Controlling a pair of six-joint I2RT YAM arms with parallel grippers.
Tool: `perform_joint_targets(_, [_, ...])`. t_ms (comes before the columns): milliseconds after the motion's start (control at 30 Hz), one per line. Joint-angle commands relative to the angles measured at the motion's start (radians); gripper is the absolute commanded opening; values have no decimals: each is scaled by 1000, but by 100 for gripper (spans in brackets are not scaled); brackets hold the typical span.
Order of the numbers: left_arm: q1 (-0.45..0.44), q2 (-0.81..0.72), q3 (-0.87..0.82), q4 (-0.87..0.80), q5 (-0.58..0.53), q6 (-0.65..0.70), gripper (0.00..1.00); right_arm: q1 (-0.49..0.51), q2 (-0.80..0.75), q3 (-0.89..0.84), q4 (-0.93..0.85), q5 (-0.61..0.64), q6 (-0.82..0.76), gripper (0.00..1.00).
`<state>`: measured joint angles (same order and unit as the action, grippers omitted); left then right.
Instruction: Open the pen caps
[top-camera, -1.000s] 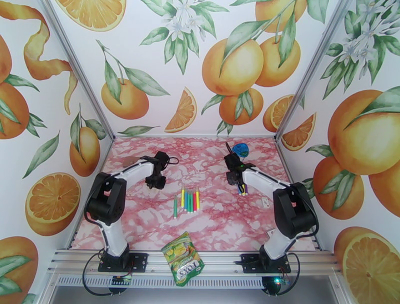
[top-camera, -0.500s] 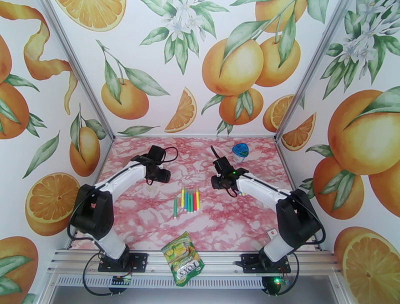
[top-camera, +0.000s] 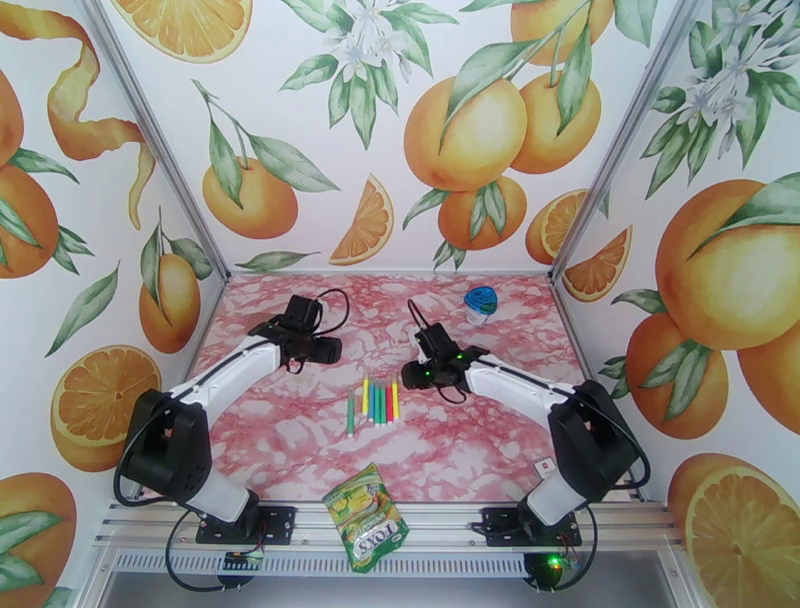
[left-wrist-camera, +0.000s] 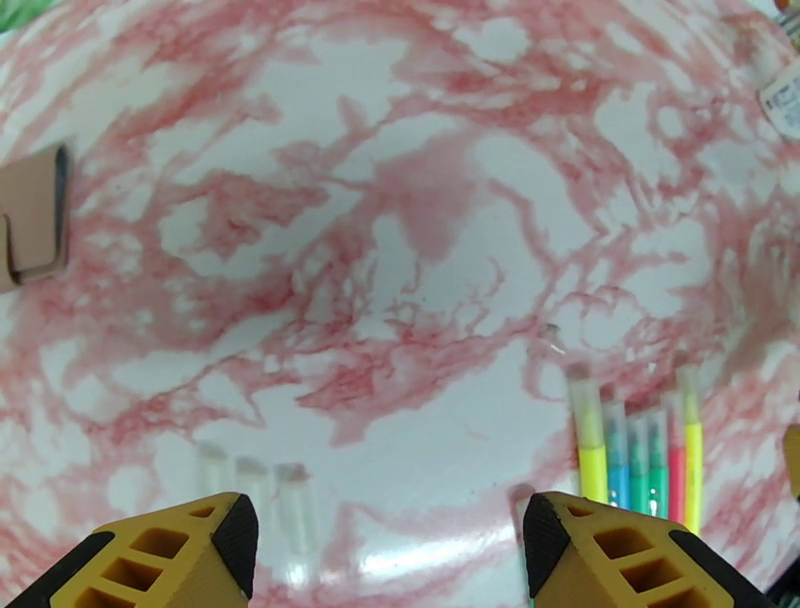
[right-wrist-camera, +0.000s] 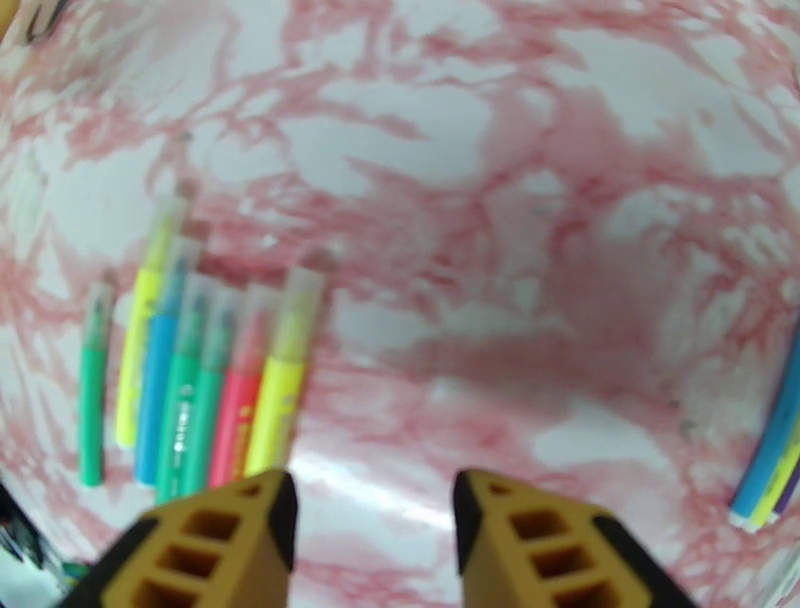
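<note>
Several thin marker pens (top-camera: 378, 403) lie side by side mid-table: green, yellow, blue and red. In the right wrist view the pens (right-wrist-camera: 200, 390) carry pale pen caps (right-wrist-camera: 300, 300) on their far ends. My right gripper (top-camera: 410, 375) hovers just right of the row and stands open (right-wrist-camera: 375, 540) with nothing between its fingers. My left gripper (top-camera: 325, 350) hangs behind and left of the row, open wide (left-wrist-camera: 385, 550) over bare table. Its view has the pens (left-wrist-camera: 630, 450) at lower right. Three small clear pieces (left-wrist-camera: 250, 485) lie at lower left.
A blue, a yellow and a purple pen (right-wrist-camera: 770, 450) lie apart at the right edge of the right wrist view. A blue-lidded container (top-camera: 481, 303) stands at the back right. A green-yellow snack packet (top-camera: 367, 517) lies on the front rail.
My right gripper has swung left from the far pens to the row's right side, opening a little. My left gripper has shifted slightly back and turned, and its jaws have opened wide.
</note>
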<state>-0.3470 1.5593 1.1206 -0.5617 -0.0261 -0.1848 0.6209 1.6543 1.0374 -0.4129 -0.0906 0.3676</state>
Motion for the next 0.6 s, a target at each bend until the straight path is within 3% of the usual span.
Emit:
perform_joint_targets(0, [6,-49,-18,66,3,-16,74,25,44,7,30,-42,26,48])
perform_joint_targets(567, [18,-101,-54,95,-19,-5,74,71,153,52,37,-91,31,48])
